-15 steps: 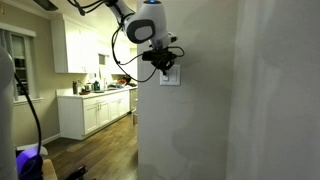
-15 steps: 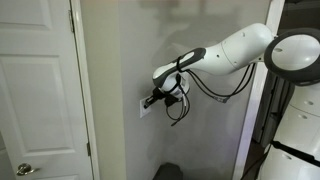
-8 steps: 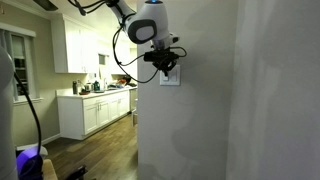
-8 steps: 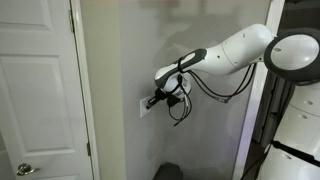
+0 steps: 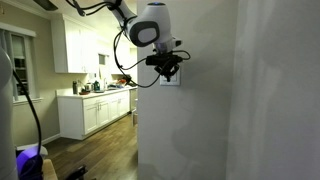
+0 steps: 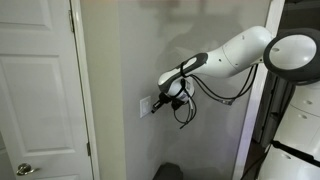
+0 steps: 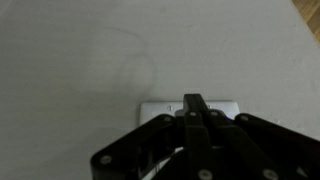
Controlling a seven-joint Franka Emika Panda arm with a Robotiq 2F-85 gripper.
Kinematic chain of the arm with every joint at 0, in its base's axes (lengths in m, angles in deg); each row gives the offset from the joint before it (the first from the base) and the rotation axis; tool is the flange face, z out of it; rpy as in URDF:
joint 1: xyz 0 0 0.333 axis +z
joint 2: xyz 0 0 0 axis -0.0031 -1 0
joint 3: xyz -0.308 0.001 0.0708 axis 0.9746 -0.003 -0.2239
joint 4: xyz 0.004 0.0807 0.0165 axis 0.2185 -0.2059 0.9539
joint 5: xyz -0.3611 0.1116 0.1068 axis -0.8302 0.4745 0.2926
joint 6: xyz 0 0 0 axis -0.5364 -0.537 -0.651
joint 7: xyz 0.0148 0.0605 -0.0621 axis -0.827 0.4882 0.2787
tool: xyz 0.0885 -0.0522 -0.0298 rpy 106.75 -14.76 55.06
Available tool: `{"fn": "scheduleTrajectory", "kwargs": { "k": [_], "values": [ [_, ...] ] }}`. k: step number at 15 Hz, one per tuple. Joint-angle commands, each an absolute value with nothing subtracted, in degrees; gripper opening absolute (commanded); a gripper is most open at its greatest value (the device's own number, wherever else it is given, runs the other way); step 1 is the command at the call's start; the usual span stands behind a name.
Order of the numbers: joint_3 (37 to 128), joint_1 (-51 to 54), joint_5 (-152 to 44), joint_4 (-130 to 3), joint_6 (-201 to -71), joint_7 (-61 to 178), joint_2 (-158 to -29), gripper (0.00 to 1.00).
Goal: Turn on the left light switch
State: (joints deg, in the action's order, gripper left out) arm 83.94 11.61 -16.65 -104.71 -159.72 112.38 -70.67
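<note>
Claw (image 7: 193, 100) seen closed, fingers pressed together, nothing gripped. Wall plate (image 7: 158, 109) found directly ahead of claw tip in wrist view, its middle hidden behind fingers. Left switch located on that plate at claw tip, not told apart from twin rocker. Contact between tip and plate cannot be told. In exterior views, claw (image 5: 166, 70) (image 6: 158, 103) shown level with plate (image 5: 171, 80) (image 6: 146, 105), tip right at it.

The wall plate (image 7: 158, 108) looks like smooth white plastic on a matt painted wall (image 7: 80, 45). The gripper (image 7: 195, 103) is matt black; the shell of the arm (image 6: 245, 50) is glossy white.
</note>
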Motion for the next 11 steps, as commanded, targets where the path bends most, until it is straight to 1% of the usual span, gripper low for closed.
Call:
{"fn": "scheduleTrajectory", "kwargs": {
  "k": [1,2,5,6,11],
  "values": [
    [84.0,11.6,-16.8,-104.8,-159.5,112.4,-70.7,0.26],
    [84.0,11.6,-16.9,-104.8,-159.4,112.4,-70.7,0.02],
    [84.0,11.7,-16.9,-104.8,-159.4,112.4,-70.8,0.21],
    [84.0,11.7,-16.9,-104.8,-159.4,112.4,-70.8,0.26],
    [84.0,11.7,-16.9,-104.8,-159.4,112.4,-70.8,0.26]
  ]
}}
